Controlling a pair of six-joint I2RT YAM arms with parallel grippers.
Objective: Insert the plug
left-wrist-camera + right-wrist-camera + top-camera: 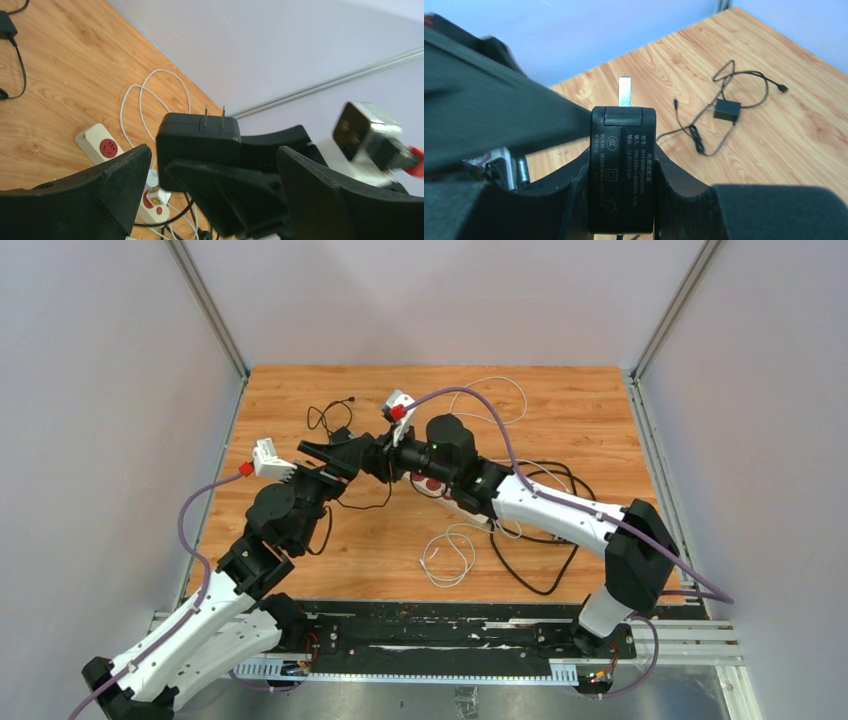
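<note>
My right gripper (623,150) is shut on a black power adapter (623,170), clamping its two sides, with its metal prongs (625,92) sticking out past the fingertips. The adapter is held in the air above the table middle (385,462). My left gripper (215,165) is wide open, its fingers (120,185) on either side of the adapter (197,140) and of the right gripper's finger, not touching the adapter. The white power strip with red sockets (100,146) lies on the table below. In the top view it (440,490) is partly hidden under the right arm.
A small black charger with a thin cable (727,107) lies on the wooden table at the back left (335,425). A white cable loop (450,555) and a black cable (540,565) lie near the front. Grey walls enclose the table.
</note>
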